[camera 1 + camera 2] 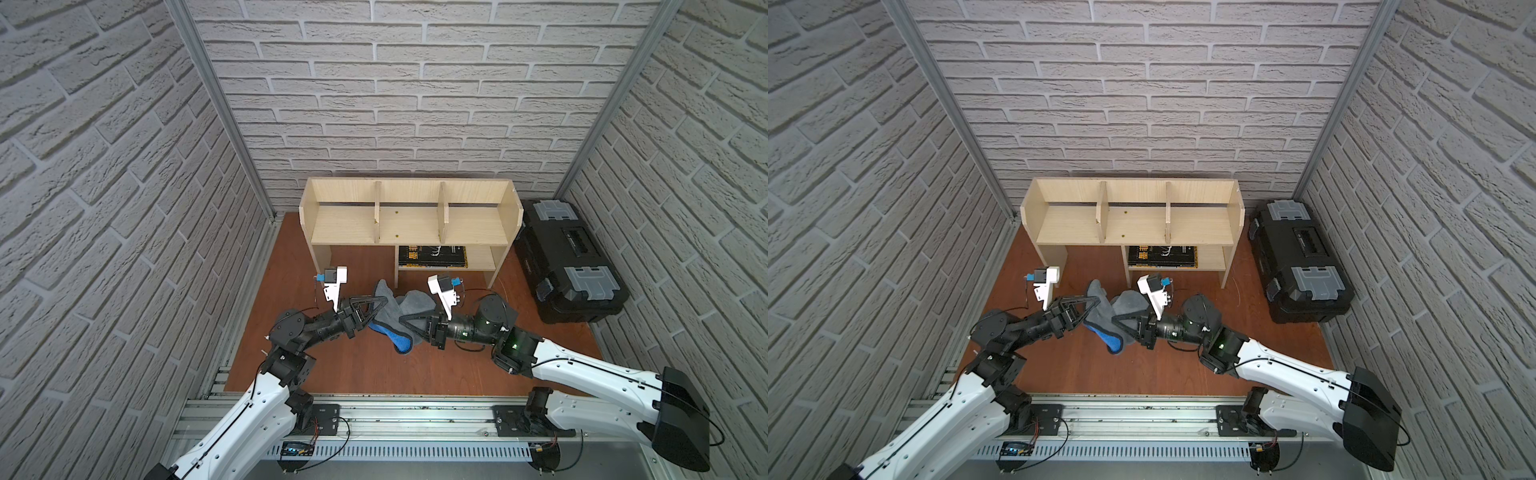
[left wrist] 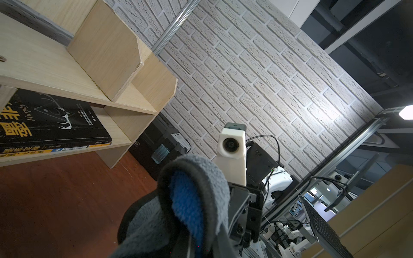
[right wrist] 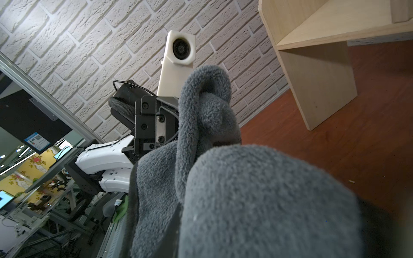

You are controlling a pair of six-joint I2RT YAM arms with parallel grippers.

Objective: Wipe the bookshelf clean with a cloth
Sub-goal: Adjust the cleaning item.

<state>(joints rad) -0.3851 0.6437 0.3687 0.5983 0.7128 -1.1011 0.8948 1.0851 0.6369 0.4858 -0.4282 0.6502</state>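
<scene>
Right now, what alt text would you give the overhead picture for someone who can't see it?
A robot's left claw and right claw are both shut on one crumpled grey-and-blue cloth, high over a red-brown table. Behind it stands a light-wood bookshelf with a black book on its lower shelf, and a black toolbox beside it.

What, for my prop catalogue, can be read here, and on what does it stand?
"Murphy": cover of the book, which lies on the lower board of the bookshelf.
"墨菲定律": that book's spine.
"4": small label on the spine.
Book's fine print and toolbox label: too small to read.
</scene>
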